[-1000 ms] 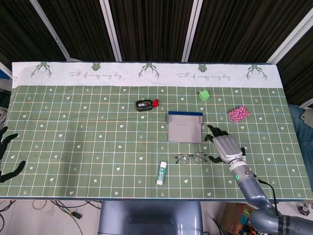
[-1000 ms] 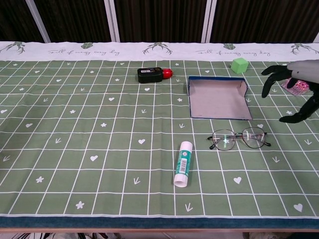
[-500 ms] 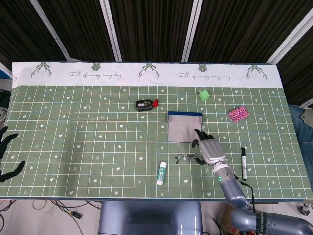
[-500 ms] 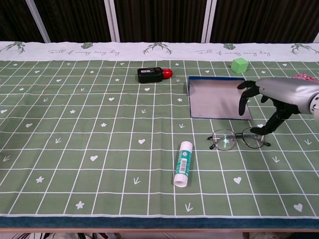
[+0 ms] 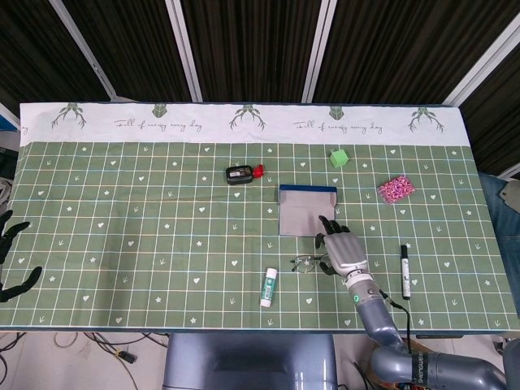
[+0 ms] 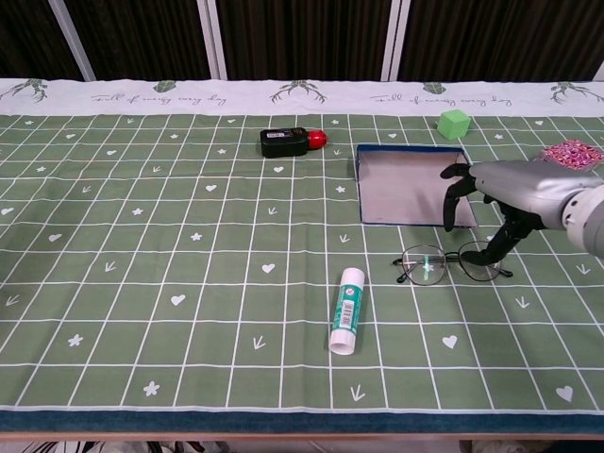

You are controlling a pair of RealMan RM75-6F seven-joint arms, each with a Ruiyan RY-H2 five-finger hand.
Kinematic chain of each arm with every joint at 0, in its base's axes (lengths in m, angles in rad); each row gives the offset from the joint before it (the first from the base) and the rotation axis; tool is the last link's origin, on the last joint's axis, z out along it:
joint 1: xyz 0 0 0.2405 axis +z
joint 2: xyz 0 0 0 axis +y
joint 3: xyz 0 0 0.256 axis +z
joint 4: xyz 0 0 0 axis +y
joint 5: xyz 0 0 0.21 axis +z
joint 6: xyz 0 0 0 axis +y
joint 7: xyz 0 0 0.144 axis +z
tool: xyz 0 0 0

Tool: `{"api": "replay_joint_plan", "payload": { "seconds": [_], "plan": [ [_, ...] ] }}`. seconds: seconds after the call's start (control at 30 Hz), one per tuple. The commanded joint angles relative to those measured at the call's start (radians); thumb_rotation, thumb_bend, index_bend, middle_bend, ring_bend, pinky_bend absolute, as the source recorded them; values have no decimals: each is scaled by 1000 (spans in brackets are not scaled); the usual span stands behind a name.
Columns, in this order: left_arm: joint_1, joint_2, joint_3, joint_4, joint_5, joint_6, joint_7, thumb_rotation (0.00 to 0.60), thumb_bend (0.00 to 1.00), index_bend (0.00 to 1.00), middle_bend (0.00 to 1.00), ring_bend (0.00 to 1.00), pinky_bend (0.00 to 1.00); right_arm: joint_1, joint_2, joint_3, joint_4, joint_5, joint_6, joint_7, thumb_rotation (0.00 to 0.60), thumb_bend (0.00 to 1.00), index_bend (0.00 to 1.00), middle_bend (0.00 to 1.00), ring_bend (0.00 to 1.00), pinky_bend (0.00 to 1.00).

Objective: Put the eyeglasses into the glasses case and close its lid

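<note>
The eyeglasses (image 6: 451, 262) lie folded on the green cloth just in front of the glasses case (image 6: 412, 196), a flat grey tray with a blue rim whose lid stands open. My right hand (image 6: 495, 195) hovers over the right lens with fingers spread and holds nothing; its thumb reaches down to the frame, though I cannot tell if it touches. In the head view the right hand (image 5: 341, 252) hides the right half of the eyeglasses (image 5: 307, 263), below the case (image 5: 307, 210). My left hand (image 5: 12, 258) hovers at the far left table edge, fingers apart and empty.
A glue stick (image 6: 346, 310) lies left of the glasses. A black marker (image 5: 405, 271) lies to the right of my right hand. Behind the case are a green cube (image 6: 454, 124) and a black device with a red piece (image 6: 288, 142); a pink object is to the right of the case.
My right hand has travelled left from the table's right side to over the right lens, uncovering the black marker. The glasses, case and left hand have not moved.
</note>
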Motion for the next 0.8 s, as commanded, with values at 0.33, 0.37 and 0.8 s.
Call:
{"api": "replay_joint_plan", "payload": {
  "seconds": [0.33,0.37,0.8],
  "plan": [
    [0,0,-1,2,-3,-2,0,600,271,144,0,0,0,12,-32,-10,26,-3,-4,7,600,358,504,44,108,212],
    [0,0,-1,2,-3,-3,0,600,271,144,0,0,0,13,-35,-11,28,-4,-4,6,600,359,506,44,108,212],
    [0,2,-3,3,-7,-3,-4,600,272,144,0,0,0,31,-62,-10,62,11,-8,-8,600,405,537,44,109,212]
  ]
}}
